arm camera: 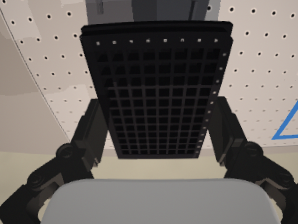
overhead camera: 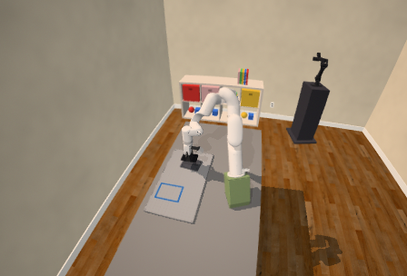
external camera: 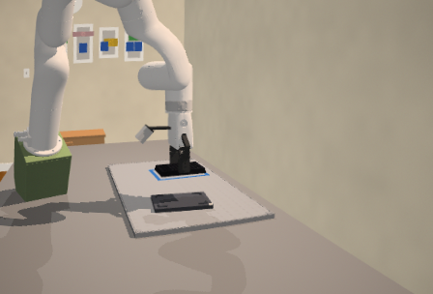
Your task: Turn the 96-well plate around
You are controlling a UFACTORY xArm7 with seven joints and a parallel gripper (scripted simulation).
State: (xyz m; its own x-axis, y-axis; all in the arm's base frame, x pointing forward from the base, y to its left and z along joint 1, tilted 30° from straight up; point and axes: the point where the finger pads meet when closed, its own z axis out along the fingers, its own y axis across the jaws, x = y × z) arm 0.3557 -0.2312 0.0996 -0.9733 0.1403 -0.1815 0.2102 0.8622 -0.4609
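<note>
The black 96-well plate (arm camera: 157, 90) is held between the fingers of my gripper (arm camera: 157, 110), which is shut on its long sides. It hangs level, a little above the grey deck, as the exterior view (external camera: 181, 169) and the top view (overhead camera: 190, 158) also show. The blue taped outline B1 (overhead camera: 169, 192) lies further along the deck; one of its corners (arm camera: 289, 123) shows at the right of the wrist view. I cannot make out the plate's cut corner.
The grey perforated deck (overhead camera: 180, 186) lies on a large grey mat. The arm's green base block (overhead camera: 237, 190) stands beside the deck. A wall runs close along the deck's other side. A shelf with coloured bins (overhead camera: 221, 97) and a dark pedestal (overhead camera: 309, 111) stand far behind.
</note>
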